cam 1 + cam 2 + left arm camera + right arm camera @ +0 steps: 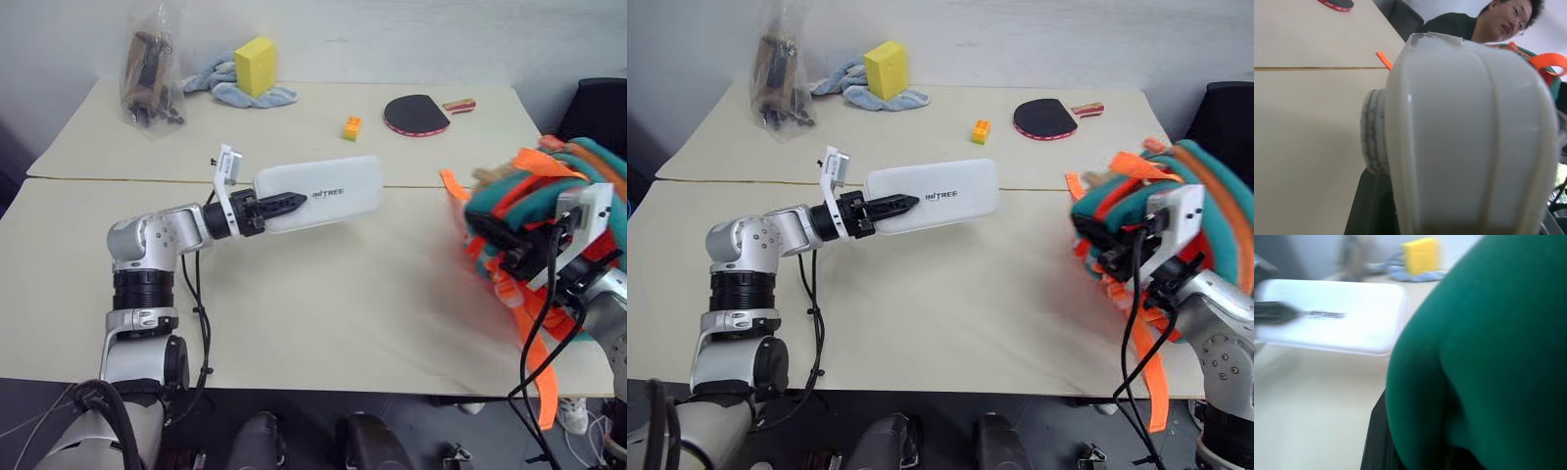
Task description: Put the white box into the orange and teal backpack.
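Even, diffuse indoor light; soft shadows on surface (323, 294). Motion blur on orange and teal backpack (529, 211); right wrist view smeared, unfocused.

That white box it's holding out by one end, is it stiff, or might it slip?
Probably stiff: the white box juts out level from the left gripper without sagging. Likely light, since a grip at one end carries it. Its smooth, glossy shell looks slippery, so it could twist.

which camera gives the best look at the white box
The left eye view: the whole white box shows, held above the table by the left gripper, lettering visible. The right eye view shows the same. The left wrist view sees one end close up; the right wrist view blurs it.
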Controlling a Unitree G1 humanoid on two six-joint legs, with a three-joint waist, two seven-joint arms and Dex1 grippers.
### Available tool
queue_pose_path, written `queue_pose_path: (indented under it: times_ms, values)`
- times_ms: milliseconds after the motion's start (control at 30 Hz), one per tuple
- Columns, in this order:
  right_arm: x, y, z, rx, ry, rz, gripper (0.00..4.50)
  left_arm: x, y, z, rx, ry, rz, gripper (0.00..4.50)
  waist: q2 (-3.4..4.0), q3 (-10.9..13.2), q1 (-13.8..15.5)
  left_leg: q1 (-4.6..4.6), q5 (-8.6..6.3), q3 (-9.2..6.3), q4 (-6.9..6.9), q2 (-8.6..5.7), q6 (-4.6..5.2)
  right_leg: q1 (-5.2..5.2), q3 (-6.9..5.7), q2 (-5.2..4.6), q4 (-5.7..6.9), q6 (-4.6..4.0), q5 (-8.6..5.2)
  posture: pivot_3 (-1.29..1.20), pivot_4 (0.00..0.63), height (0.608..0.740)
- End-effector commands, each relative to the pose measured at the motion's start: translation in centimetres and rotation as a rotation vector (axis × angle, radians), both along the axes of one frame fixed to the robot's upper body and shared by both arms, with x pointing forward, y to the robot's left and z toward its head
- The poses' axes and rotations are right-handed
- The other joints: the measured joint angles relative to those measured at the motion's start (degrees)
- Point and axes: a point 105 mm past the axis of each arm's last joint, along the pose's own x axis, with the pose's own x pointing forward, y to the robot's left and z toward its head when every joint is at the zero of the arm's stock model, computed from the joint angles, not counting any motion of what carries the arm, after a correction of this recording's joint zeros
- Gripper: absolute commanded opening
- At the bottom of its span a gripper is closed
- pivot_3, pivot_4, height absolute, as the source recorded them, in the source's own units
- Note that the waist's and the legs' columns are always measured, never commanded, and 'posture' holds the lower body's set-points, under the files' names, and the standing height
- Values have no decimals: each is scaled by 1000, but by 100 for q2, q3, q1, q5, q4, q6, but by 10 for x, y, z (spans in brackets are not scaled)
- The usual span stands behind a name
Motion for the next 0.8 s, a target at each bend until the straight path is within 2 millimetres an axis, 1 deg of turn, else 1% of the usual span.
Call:
queue_pose_path:
  times_ms: [33, 133, 200, 267, 367, 467, 567, 633, 700, 800]
  values:
    - [-34, 41, 26, -15, -47, 321, 15, 0, 15, 45, -55, -167, 7, 1193, -1, 3, -3, -5, 2, 2, 2, -1, 3, -7, 2, -2, 4, 0, 0, 0, 150, 740]
    - [-54, 51, 31, -40, -23, 466, 15, 0, 24, 58, -60, -236, 12, 1193, -5, 6, 11, -7, 2, -1, 0, -1, 4, -9, -2, -3, 3, 0, 0, 0, 150, 740]
    - [-71, 55, 35, -63, 2, 565, 15, -1, 31, 73, -85, -291, 9, 1193, -7, 9, 14, -8, 2, -2, -2, -2, 4, -6, -4, -5, -2, 0, 0, 0, 150, 740]
    - [-85, 55, 41, -76, 31, 642, 15, -7, 34, 84, -100, -340, -20, 1193, -16, 16, 14, -10, 2, -1, 0, -5, 7, -6, -4, -9, -4, 0, 0, 0, 150, 740]
    - [-97, 48, 48, -86, 73, 694, 15, -19, 31, 93, -119, -388, -103, 1193, -23, 20, 14, -10, 0, -3, 1, -4, 10, -1, -7, -11, -10, 0, 0, 0, 150, 740]
    - [-99, 38, 47, -114, 118, 673, 15, -39, 22, 97, -126, -438, -229, 1193, -33, 26, 15, -11, 0, -5, 2, -4, 11, 0, -10, -12, -11, 0, 0, 0, 150, 740]
    - [-96, 29, 50, -111, 140, 645, 15, -51, 12, 101, -131, -475, -313, 1193, -35, 27, 15, -12, 0, -5, 5, -5, 12, 2, -9, -12, -12, 0, 0, 0, 150, 740]
    - [-95, 26, 50, -112, 152, 639, 15, -57, 8, 102, -131, -486, -358, 1193, -35, 27, 14, -11, 0, -5, 10, -5, 14, 3, -8, -12, -10, 0, 0, 0, 150, 740]
    - [-95, 23, 51, -127, 169, 634, 15, -61, 3, 98, -95, -498, -417, 1193, -35, 27, 14, -10, 1, -5, 10, -4, 14, 4, -8, -12, -8, 0, 0, 0, 150, 740]
    - [-92, 16, 52, -136, 185, 614, 15, -58, -4, 89, -9, -531, -471, 1193, -35, 27, 16, -10, 1, -5, 8, -5, 14, 4, -8, -10, -10, 0, 0, 0, 150, 740]
